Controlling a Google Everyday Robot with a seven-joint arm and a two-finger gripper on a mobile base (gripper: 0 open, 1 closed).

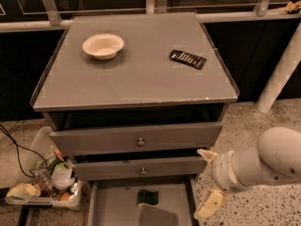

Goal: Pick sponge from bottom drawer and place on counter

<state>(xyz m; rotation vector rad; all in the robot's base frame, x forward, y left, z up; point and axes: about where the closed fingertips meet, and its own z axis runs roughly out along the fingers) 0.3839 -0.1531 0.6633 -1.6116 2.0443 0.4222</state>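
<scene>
Camera view: one pale arm point(263, 161) comes in from the frame's 4 o'clock edge, its thick rounded link lying nearly level and pointing toward 9 o'clock. Its hand point(203, 183) sits at 5 o'clock, just beside the right ends of the drawer fronts and above the right wall of the bottom drawer point(115, 205). The two cream fingers point(207, 155) are spread wide, one toward 12 o'clock and the other toward 6, with nothing between them.

There is one sponge point(148, 197). It lies flat on the floor of the pulled-out bottom drawer at the frame's 6 o'clock, a little right of the drawer's middle and well apart from the hand. Its dark green face is up and a pale edge shows at its 4 o'clock corner. Its long axis seems to run 9 to 3 o'clock, across the drawer.

There are three drawers in all. The two upper drawers point(178, 136) each carry one round knob point(140, 142).

The table point(136, 74) holds one white bowl point(103, 45) at its 10 o'clock and one black ridged block point(187, 59) at its 2 o'clock, well apart. One cluttered tray point(28, 199) sits on the floor at 8 o'clock.
</scene>
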